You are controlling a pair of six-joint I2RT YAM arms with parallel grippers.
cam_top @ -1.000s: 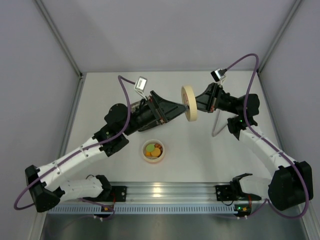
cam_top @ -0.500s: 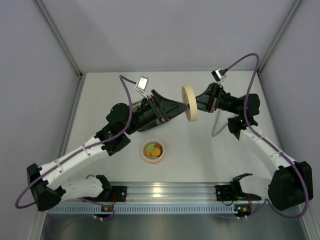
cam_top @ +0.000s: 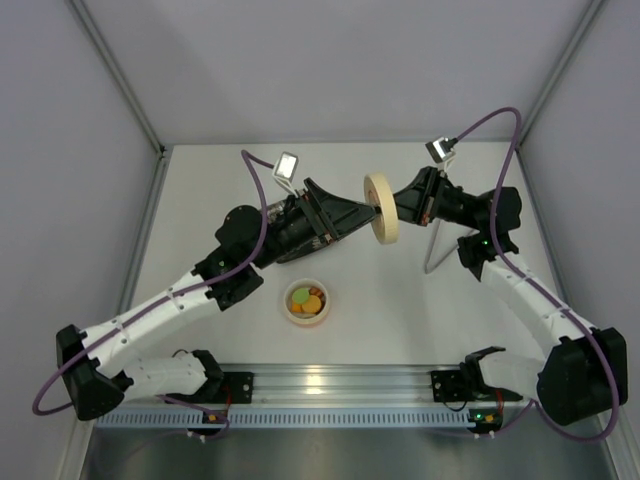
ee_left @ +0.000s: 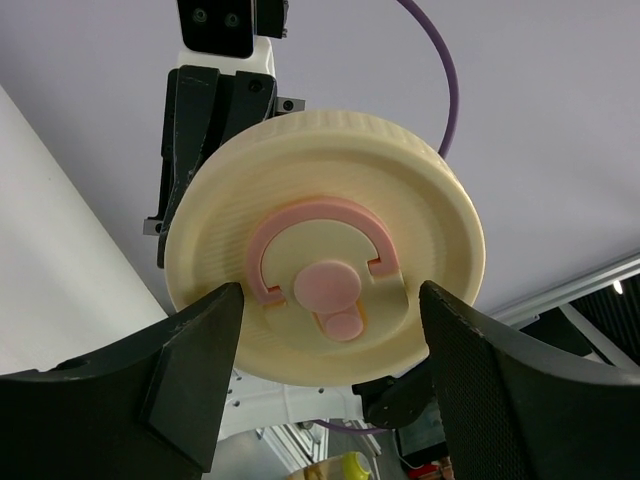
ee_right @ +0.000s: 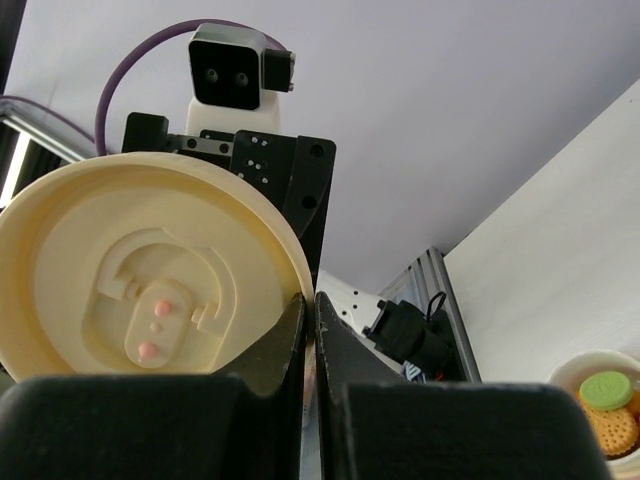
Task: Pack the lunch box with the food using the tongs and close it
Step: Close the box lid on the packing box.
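Note:
The lunch box (cam_top: pixel 307 302) sits open on the table in front of the arms, with orange, green and brown food (cam_top: pixel 309 297) inside. Its cream lid (cam_top: pixel 380 206) hangs on edge in the air above the table. My right gripper (cam_top: pixel 398 208) is shut on the lid's rim (ee_right: pixel 300 285). My left gripper (cam_top: pixel 365 212) faces the lid's pink-marked top (ee_left: pixel 325 270), jaws apart on either side of the mark, tips close to the lid. The tongs (cam_top: pixel 437 245) lie on the table under the right arm.
A metal rail (cam_top: pixel 330 385) runs along the near edge with both arm bases on it. Grey walls close in the table at the left, right and back. In the right wrist view, the lunch box (ee_right: pixel 605 400) shows at the bottom right.
My left gripper's jaws have narrowed, and the left arm has edged closer to the lid. The right gripper still holds the lid in nearly the same place.

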